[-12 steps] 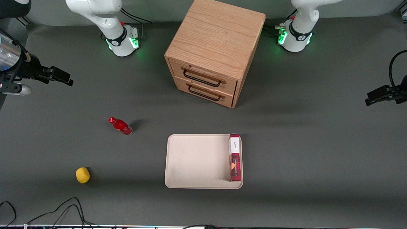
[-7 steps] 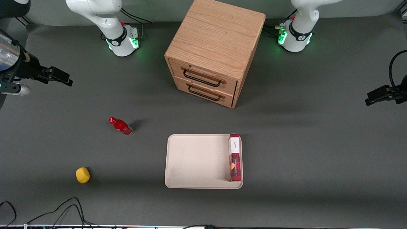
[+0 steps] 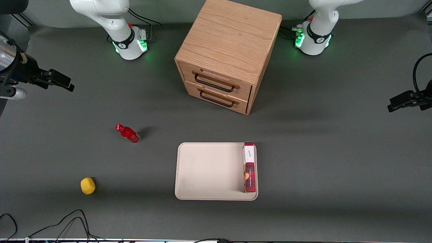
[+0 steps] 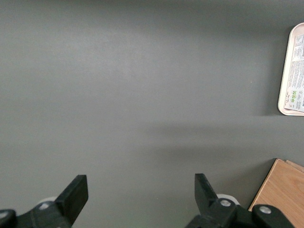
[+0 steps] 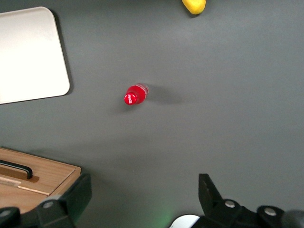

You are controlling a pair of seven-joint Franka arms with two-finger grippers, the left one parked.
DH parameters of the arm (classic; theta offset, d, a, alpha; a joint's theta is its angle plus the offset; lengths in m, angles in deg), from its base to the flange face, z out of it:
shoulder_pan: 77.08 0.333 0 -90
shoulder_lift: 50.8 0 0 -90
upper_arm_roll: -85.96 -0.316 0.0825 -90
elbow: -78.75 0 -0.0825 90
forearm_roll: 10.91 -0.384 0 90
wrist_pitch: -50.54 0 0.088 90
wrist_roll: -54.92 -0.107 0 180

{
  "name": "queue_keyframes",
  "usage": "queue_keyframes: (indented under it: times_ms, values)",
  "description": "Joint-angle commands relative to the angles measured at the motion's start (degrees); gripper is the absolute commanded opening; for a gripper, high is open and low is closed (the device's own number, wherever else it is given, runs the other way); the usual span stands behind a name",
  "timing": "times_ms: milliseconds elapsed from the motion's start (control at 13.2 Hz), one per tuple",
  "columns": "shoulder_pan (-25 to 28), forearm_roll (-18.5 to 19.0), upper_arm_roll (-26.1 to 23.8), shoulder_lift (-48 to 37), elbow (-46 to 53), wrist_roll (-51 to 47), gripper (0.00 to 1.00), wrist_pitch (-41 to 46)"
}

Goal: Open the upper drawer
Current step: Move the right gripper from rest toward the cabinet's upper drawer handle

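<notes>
The gripper (image 5: 142,199) hangs high over the table (image 3: 337,162), fingers (image 5: 78,192) spread wide and empty. The upper drawer (image 3: 216,78) sits shut, well apart from the fingers, toward the parked arm's end.

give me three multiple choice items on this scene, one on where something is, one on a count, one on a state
1. Where is the red box?
A. in the tray, against one side wall
B. on top of the cabinet
C. beside the lemon

2. How many drawers does the cabinet have?
A. one
B. two
C. four

3. What state is the upper drawer in?
A. pulled fully out
B. removed
C. closed

Answers:
1 A: the red box stands inside the tray along its wall.
2 B: the cabinet shows two fronts, each with a black handle.
3 C: the upper drawer sits flush, and the gripper is open, far off toward the working arm's end.
</notes>
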Motion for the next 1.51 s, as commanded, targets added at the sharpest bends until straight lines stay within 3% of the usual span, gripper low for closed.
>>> queue_keyframes:
  times_ms: [0,151,604,906,1208,1434]
  values:
    - [0.5,-0.4,-0.2,1.8,2.9,-1.0,1.0,0.0]
    - [0.6,-2.6,-0.3,3.6,4.7,-0.9,1.0,-1.3]
    - [1.5,-2.7,-6.8,8.6,7.6,6.0,1.0,-6.6]
    - [2.0,-3.7,-13.4,20.8,17.7,15.1,1.0,-8.4]
    - [8.3,-3.2,-14.0,29.1,22.3,18.2,1.0,-13.5]
    - [12.0,-3.5,-14.3,32.5,24.7,27.3,1.0,-13.9]
